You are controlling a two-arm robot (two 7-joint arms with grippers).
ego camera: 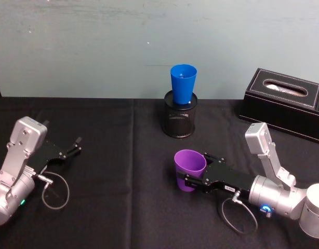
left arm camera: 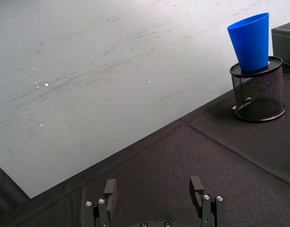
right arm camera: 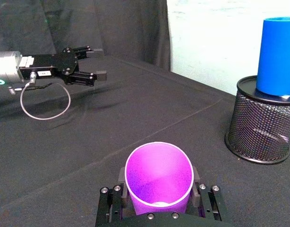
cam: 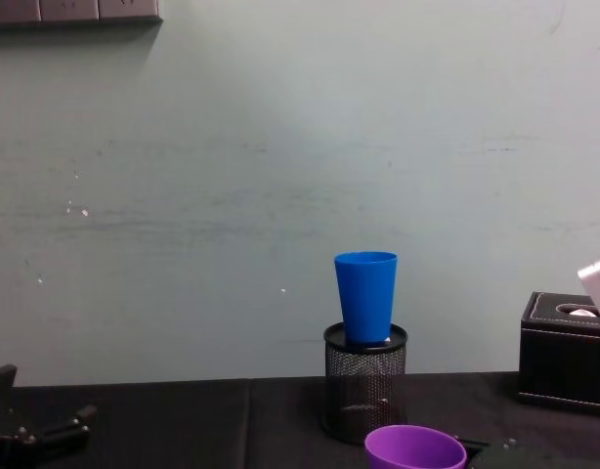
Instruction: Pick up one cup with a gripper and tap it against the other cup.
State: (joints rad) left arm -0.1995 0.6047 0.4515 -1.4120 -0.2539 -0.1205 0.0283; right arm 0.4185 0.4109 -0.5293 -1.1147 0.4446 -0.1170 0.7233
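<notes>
Smooth tapered purple plastic cup [right arm camera: 158, 175] tight in right pincer [right arm camera: 158, 194]; left pincer [left arm camera: 153, 187] wide.

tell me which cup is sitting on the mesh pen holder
The blue cup, standing upright on the black mesh holder; the purple cup is gripped by the right gripper instead.

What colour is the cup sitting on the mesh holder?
Bright blue, no pattern. The cup shows best in the left wrist view.
</notes>
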